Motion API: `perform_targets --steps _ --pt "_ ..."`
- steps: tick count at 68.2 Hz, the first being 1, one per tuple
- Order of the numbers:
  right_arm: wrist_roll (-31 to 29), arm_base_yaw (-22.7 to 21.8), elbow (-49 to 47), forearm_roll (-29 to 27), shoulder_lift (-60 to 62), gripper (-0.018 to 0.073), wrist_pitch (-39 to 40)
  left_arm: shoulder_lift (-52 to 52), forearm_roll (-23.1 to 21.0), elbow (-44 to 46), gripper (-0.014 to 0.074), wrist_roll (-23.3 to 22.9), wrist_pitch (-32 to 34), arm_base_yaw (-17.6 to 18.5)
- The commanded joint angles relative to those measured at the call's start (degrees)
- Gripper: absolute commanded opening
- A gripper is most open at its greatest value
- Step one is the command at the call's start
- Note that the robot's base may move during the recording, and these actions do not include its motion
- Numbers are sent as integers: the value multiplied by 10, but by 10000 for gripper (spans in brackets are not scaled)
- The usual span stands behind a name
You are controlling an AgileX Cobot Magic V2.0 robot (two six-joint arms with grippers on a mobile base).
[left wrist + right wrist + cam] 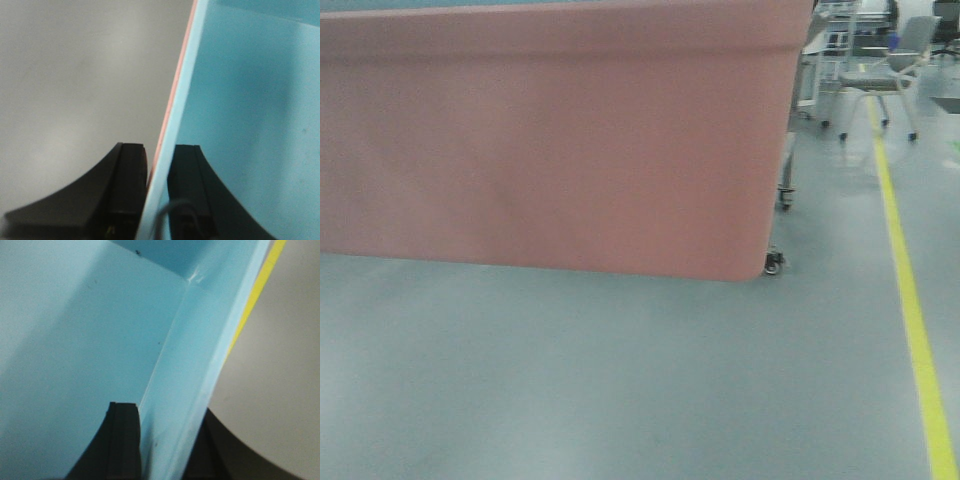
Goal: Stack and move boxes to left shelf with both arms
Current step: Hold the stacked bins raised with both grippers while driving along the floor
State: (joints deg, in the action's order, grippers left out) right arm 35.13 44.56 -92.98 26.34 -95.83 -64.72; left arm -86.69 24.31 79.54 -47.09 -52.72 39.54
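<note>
A grey, glossy workshop floor (620, 380) fills the lower half of the front view. A yellow painted line (910, 300) runs down the right side, and a grey wheeled chair (900, 70) stands in the upper right corner. No worktop shows anywhere; only floor lies beneath the load.

Close to the lens, the salmon-pink rectangular plastic tub (540, 140) blocks the upper left and centre of that view, held in the air. A small castor (773, 262) peeks out just beside its lower right corner. The light blue plastic tub (75, 340) sits nested inside the pink one. In the left wrist view, a thin pink edge runs along the outside of the blue wall.

Your left fingers (135, 165) are nearly closed and pinch that doubled wall, one inside and one outside. Your right fingers (125, 425) clamp a blue wall near a corner of the tub in the same way. The pink layer doesn't show there.

By the look of it, you are past stacking and into the carry. The left shelf is not in any view, so your next move calls for bringing it into sight. Hold both grips level and evenly spaced so the tubs don't twist or slip. Then set the stack down on the shelf before you let go.
</note>
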Motion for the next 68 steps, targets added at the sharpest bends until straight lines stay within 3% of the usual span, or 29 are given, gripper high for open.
perform_targets --steps 1,68 --pt "10 14 -22 -37 23 36 130 26 -34 28 -3 -4 137 23" --pt "10 12 -22 -37 23 36 129 26 -34 28 -3 -4 137 21"
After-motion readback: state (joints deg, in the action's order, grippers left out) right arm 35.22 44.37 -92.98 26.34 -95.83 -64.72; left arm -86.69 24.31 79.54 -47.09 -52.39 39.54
